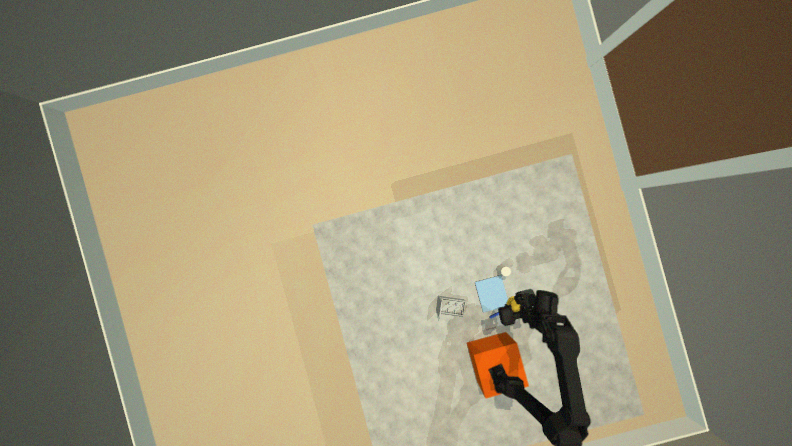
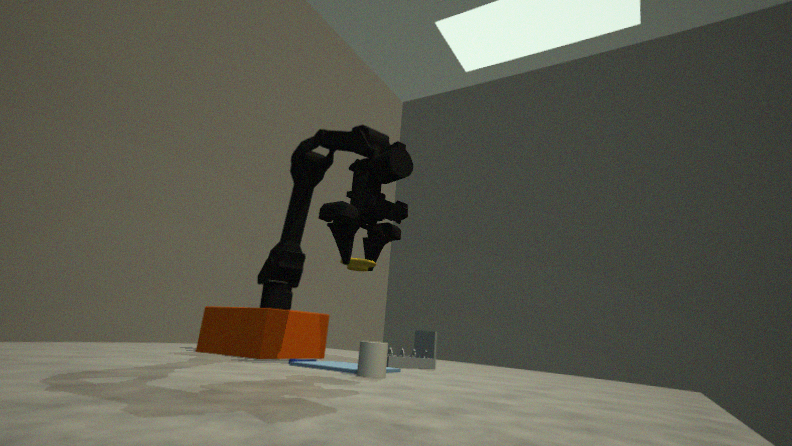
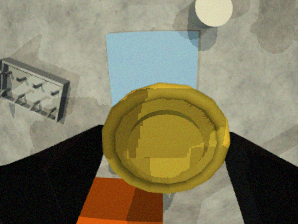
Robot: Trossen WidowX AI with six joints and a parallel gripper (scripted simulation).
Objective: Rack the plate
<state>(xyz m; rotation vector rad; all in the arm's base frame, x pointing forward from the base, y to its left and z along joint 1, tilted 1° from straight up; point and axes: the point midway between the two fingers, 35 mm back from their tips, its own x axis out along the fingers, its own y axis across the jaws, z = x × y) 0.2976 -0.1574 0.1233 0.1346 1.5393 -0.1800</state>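
The yellow round plate is held high above the table, lying nearly flat. My gripper is shut on it, with one finger at each side of its rim. The fingers point down. The grey dish rack stands on the table, left of the blue mat in the top view and at the left edge of the wrist view. It has rows of small pegs, and a taller panel at one end in the exterior view. Nothing stands in its visible slots.
A light blue mat lies below and beyond the plate. A white cylinder stands at its far corner. A dark blue thing lies at its near edge. The orange block is at the arm's base.
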